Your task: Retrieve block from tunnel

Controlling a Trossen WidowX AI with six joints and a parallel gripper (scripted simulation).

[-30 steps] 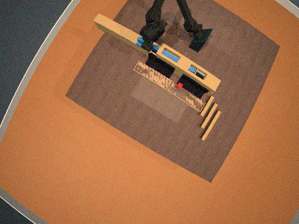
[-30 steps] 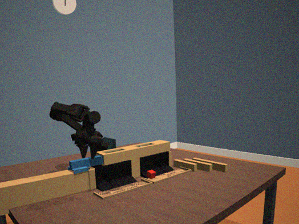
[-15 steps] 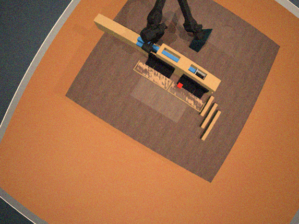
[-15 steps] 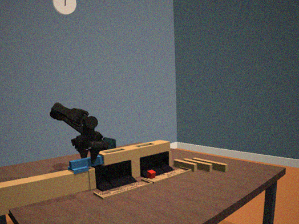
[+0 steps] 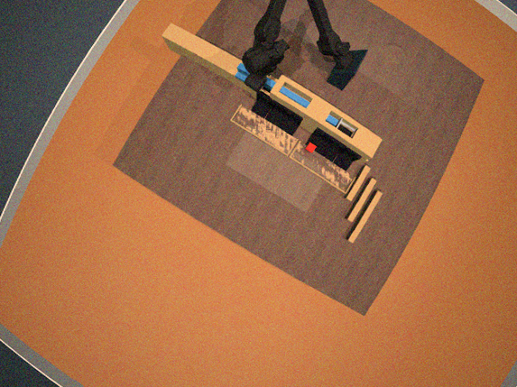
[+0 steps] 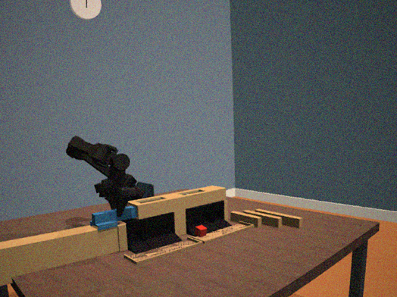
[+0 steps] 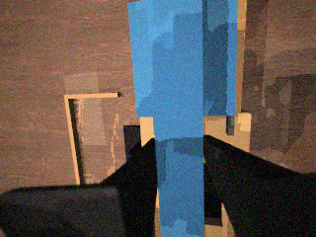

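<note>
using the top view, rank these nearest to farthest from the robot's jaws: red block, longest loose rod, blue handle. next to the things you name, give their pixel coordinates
1. blue handle (image 5: 242,72) (image 6: 103,217) (image 7: 173,64), right at the jaws (image 5: 255,88) (image 6: 120,212)
2. red block (image 5: 311,146) (image 6: 201,230), by the right-hand opening
3. longest loose rod (image 5: 365,216) (image 6: 279,215), outermost at far right
</note>
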